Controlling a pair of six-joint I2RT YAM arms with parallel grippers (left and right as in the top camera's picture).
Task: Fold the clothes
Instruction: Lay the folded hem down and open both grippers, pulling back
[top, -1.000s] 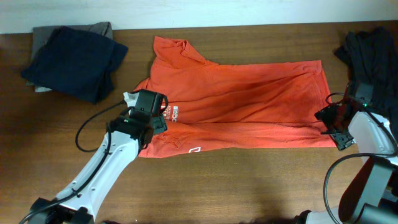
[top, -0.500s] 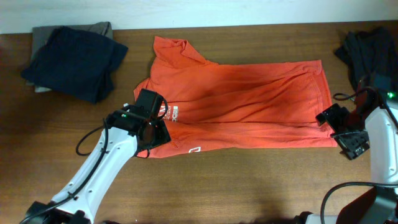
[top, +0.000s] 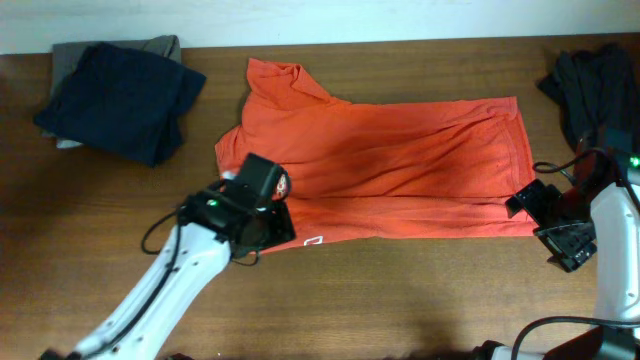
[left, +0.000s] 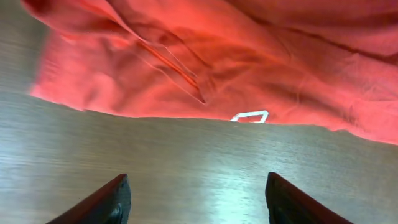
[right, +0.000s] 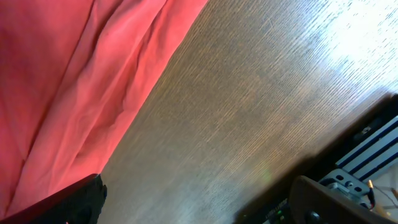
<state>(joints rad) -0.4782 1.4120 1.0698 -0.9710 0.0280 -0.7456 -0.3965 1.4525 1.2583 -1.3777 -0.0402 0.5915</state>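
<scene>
Far left: folded dark navy fabric stack (top: 120, 95), well apart from the work. Left gripper (left: 196, 186): jaws spread, nothing between them, over the bare brown wooden table (top: 400, 300), just in front of the near edge of the red-orange short-sleeved cotton T-shirt (top: 400, 160). The shirt lies spread flat mid-table, collar end to the left and hem to the right, with a small white outlined logo (left: 250, 116) at the near edge. Judgement: light, limp knit with no stiffness, so it will drape, sag and wrinkle when lifted. A pinch must trap the edge against the wood. The best holds are probably the near corners, both ends raised together so the middle follows. Right gripper (right: 199, 193): likewise released and empty, just off the hem's near corner. Far right: crumpled black clothing heap (top: 595, 80).
</scene>
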